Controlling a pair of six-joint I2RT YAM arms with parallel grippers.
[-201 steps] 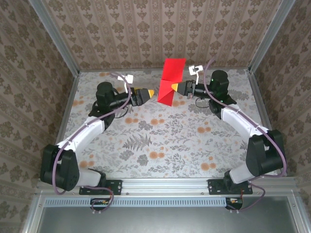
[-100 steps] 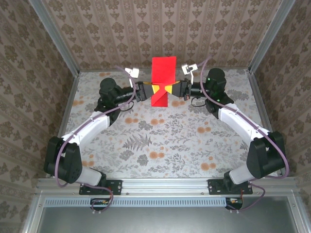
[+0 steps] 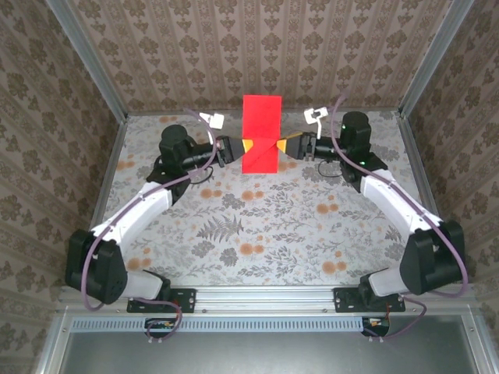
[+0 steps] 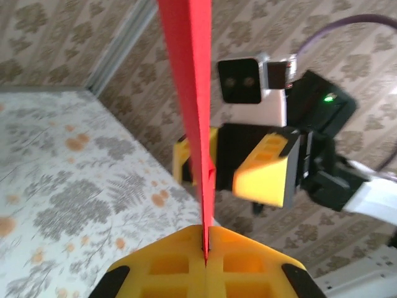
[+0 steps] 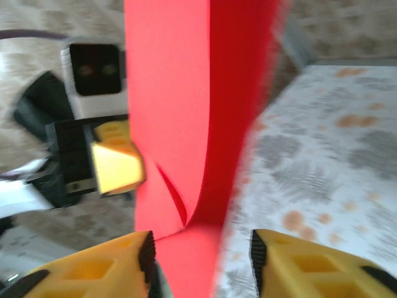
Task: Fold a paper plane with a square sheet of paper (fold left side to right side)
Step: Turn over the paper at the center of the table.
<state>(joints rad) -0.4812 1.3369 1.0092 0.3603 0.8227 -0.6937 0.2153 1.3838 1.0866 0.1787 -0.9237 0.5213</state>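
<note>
The square sheet of paper (image 3: 261,131) is bright red and creased, standing upright above the back middle of the table. My left gripper (image 3: 244,146) meets it from the left and is shut on its left edge. In the left wrist view the thin red paper (image 4: 189,74) runs straight up from the closed yellow jaws of the left gripper (image 4: 206,245). My right gripper (image 3: 281,145) is at the sheet's right side. In the right wrist view, the right gripper (image 5: 201,254) is open, with the folded red paper (image 5: 180,93) between its spread fingers.
The floral table (image 3: 257,226) stretches toward the arm bases. Patterned walls (image 3: 257,47) close in the back and sides, with slanted metal posts (image 3: 86,58) at the corners. Both arms reach inward to the back centre.
The left gripper moved in to the paper and shut on it. The right gripper, shut on the paper before, has opened. The sheet now stands more upright and centred.
</note>
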